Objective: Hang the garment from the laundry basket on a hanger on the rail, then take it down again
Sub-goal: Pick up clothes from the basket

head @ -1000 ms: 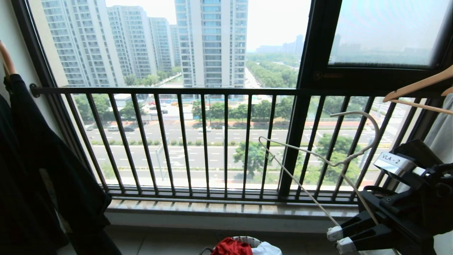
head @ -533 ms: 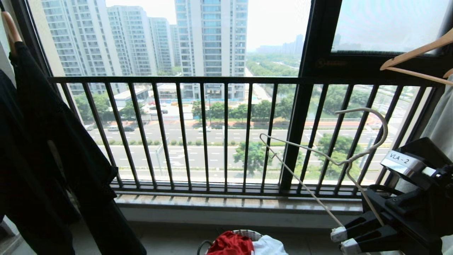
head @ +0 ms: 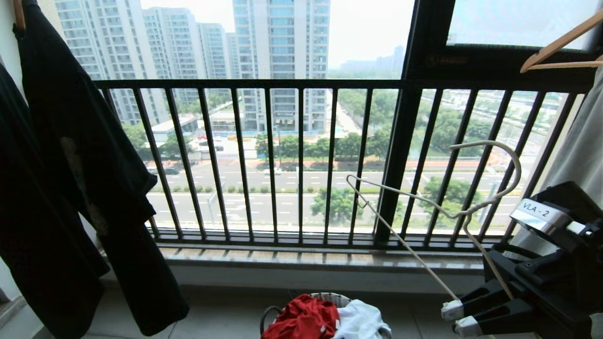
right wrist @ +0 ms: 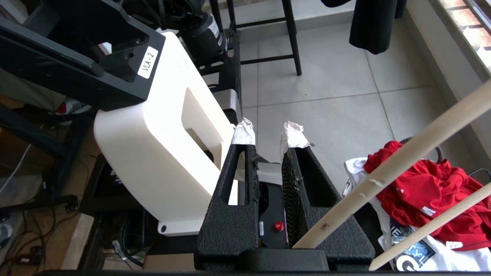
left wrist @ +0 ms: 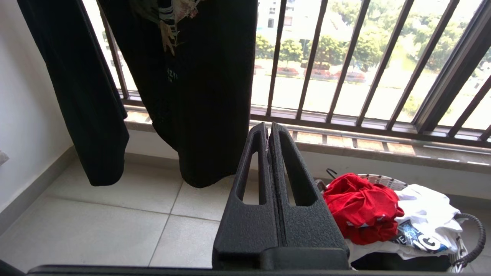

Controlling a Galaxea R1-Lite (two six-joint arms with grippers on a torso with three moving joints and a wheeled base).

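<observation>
Light: I see bright daylight through the black barred window railing [head: 301, 160], upper frame.
Glare: hazy, washed-out sky.
Shadows: backlit black hanging T-shirt [head: 94, 179], left, nearly featureless.
Distortion: bars bow at the edges.

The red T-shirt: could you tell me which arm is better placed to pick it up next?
Left. The left gripper is empty and near the red T-shirt in the laundry basket; the right gripper is occupied holding the white wire hanger.

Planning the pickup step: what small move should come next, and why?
Probably open the left pincer and lower it toward the red garment: it lies in the laundry basket, that pincer is shut and empty, and the right pincer grips the hanger.
</observation>
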